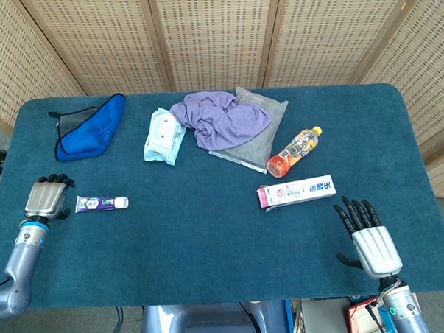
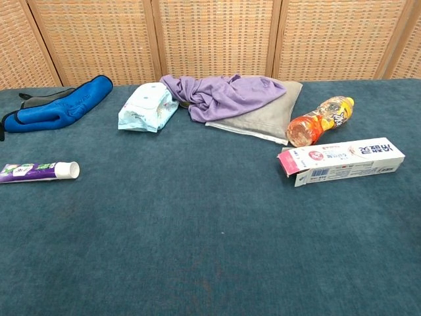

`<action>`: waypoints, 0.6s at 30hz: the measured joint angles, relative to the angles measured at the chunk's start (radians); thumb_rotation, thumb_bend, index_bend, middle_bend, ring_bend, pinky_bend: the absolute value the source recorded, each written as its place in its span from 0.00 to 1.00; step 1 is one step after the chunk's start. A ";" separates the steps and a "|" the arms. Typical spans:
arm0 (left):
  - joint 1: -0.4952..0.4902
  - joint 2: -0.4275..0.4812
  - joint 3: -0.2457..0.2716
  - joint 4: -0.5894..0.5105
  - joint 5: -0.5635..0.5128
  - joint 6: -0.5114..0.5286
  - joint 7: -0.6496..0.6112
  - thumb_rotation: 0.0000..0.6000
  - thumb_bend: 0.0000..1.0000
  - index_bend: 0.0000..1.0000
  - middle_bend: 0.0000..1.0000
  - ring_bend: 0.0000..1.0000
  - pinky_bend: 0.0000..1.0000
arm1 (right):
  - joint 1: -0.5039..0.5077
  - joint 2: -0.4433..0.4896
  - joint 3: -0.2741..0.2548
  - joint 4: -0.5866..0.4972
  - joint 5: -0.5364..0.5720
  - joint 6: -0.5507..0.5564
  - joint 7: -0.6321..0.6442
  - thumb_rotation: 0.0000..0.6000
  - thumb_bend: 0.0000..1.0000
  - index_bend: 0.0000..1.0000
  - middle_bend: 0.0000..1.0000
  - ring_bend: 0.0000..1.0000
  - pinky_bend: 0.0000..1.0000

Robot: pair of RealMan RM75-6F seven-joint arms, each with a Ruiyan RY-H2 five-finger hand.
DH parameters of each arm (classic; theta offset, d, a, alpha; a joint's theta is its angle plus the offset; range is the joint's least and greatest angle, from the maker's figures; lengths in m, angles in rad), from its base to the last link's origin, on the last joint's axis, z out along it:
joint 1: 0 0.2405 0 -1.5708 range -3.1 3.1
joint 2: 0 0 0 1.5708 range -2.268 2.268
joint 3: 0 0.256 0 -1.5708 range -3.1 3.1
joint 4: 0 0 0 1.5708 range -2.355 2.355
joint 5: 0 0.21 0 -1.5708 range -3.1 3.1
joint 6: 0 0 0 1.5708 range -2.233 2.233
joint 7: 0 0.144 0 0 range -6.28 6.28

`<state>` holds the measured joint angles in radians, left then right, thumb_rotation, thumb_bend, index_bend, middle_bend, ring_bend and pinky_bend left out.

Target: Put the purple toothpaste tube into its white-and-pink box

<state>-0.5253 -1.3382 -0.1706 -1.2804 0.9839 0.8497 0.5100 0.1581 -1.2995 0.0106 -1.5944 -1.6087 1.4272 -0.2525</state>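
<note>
Toothpaste tube (image 1: 101, 203) lies flat on the blue table (image 1: 210, 241), near-left area, long axis left-right, white cap pointing right toward the box, crimped end pointing left at the left hand. In the chest view the tube's left end is cut off by the frame edge.

Box (image 1: 296, 191) lies flat on the right side, long axis also left-right, slightly tilted, pink end with open flap facing left. Tube and box are well apart.

Left hand (image 1: 46, 198) sits just left of the tube's crimped end, fingers curled downward, holding nothing; can't tell whether it touches the tube. Right hand (image 1: 371, 237) is near the right front edge, just nearer than the box, fingers spread and extended, empty. Only a fingertip of the left hand shows in the chest view, at the left edge.

Far side: blue pouch (image 1: 91, 128), wipes pack (image 1: 163, 136), purple cloth (image 1: 220, 119) lying over a grey bag (image 1: 261, 139) and hiding most of it, orange drink bottle (image 1: 295, 151) just beyond the box.
</note>
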 measured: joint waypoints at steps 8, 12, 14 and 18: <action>-0.045 -0.051 0.016 0.032 -0.072 -0.022 0.076 1.00 0.29 0.31 0.22 0.17 0.21 | 0.000 0.001 0.002 0.003 0.003 0.001 0.007 1.00 0.14 0.00 0.00 0.00 0.00; -0.061 -0.072 0.024 0.044 -0.091 -0.023 0.098 1.00 0.29 0.31 0.22 0.17 0.21 | 0.001 0.000 0.003 0.004 0.002 0.001 0.008 1.00 0.14 0.00 0.00 0.00 0.00; -0.068 -0.083 0.029 0.052 -0.097 -0.023 0.107 1.00 0.28 0.31 0.22 0.17 0.21 | 0.000 -0.001 0.003 0.005 0.002 0.003 0.009 1.00 0.14 0.00 0.00 0.00 0.00; -0.080 -0.099 0.036 0.065 -0.111 -0.023 0.120 1.00 0.29 0.31 0.22 0.17 0.21 | 0.000 -0.002 0.003 0.007 0.003 0.003 0.009 1.00 0.14 0.00 0.00 0.00 0.00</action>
<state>-0.6057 -1.4369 -0.1343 -1.2156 0.8725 0.8265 0.6303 0.1585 -1.3019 0.0139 -1.5873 -1.6060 1.4301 -0.2435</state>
